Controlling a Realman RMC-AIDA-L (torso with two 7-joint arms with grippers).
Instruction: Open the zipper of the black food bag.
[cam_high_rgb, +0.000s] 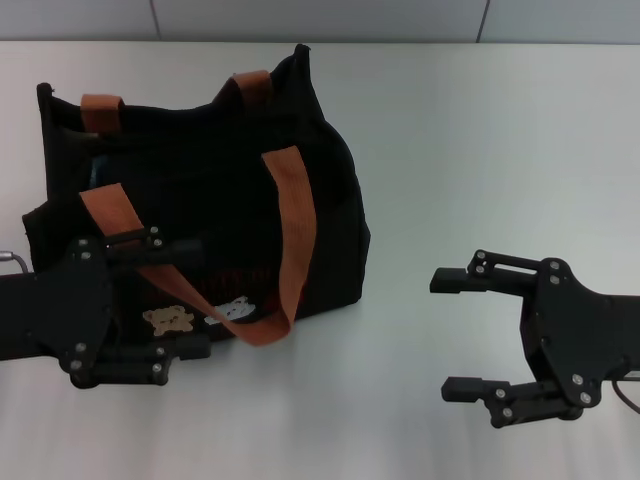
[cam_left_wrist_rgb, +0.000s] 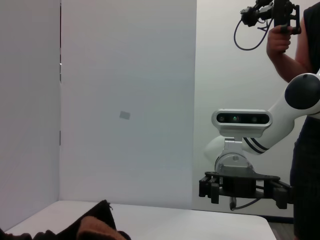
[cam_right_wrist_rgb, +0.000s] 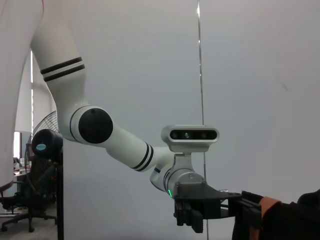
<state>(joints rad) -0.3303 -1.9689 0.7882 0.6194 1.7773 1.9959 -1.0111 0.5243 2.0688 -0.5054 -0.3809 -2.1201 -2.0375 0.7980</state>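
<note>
The black food bag stands upright on the white tabletop, on my left side and toward the far half of the surface. Its top mouth gapes, with something bluish showing inside near the far left corner; the zipper along that mouth is too dark for me to pick out, and I cannot find its pull. One rust-brown handle droops over the front face, looping down past the red lettering and the small bear patches near the bottom edge. The other handle shows at the back rim.

My left tool sits right at the front of the bag, low on its near face, its two fingers spread apart, one above the patches and one below them, nothing clamped between. The fingers overlap the bag's front in the head view; whether they touch the fabric I cannot tell.

My right tool hovers over bare tabletop well to the right of the bag, also with its fingers apart and holding nothing.

From the left wrist view I see a crest of the bag's dark fabric and brown webbing at the bottom, and my right tool beyond. A person stands at the far right holding a camera rig.
</note>
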